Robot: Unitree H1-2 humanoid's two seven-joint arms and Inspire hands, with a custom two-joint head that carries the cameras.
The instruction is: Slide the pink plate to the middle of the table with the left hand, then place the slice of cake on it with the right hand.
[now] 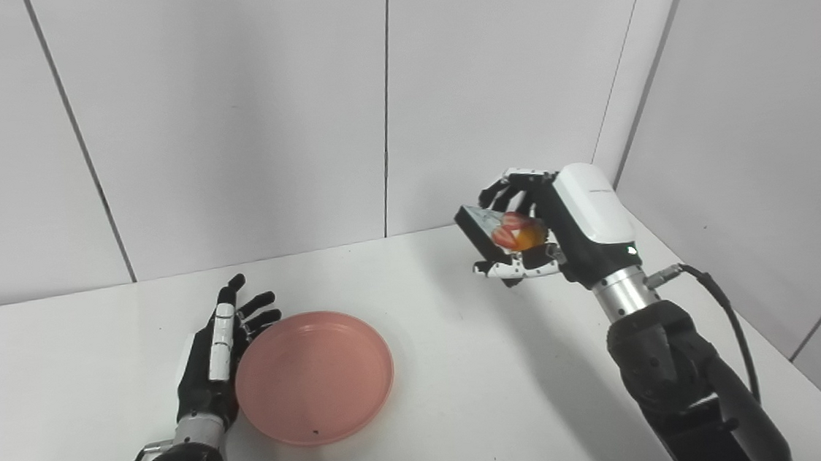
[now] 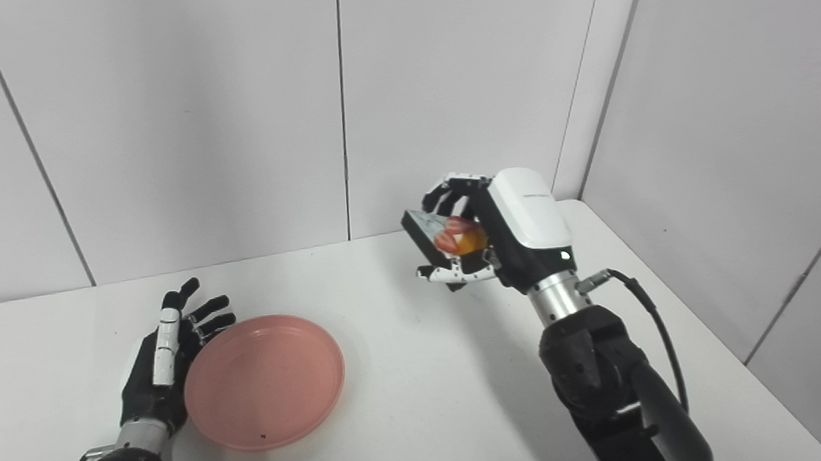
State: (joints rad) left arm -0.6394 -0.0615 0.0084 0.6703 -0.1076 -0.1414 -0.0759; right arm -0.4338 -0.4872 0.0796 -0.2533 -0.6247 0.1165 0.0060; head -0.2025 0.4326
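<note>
The pink plate [image 1: 314,376] lies flat on the white table [image 1: 468,402], left of the middle. My left hand [image 1: 219,355] is open, fingers spread, its palm against the plate's left rim. My right hand [image 1: 528,232] is shut on the slice of cake [image 1: 502,232], a dark wedge with red and orange fruit on top, held tilted well above the table to the right of the plate. It also shows in the right eye view [image 2: 448,238].
White wall panels [image 1: 225,113] stand behind the table, and a side wall [image 1: 761,122] closes in on the right. A black cable [image 1: 724,308] loops off my right wrist. The table's right edge [image 1: 755,321] runs close to my right arm.
</note>
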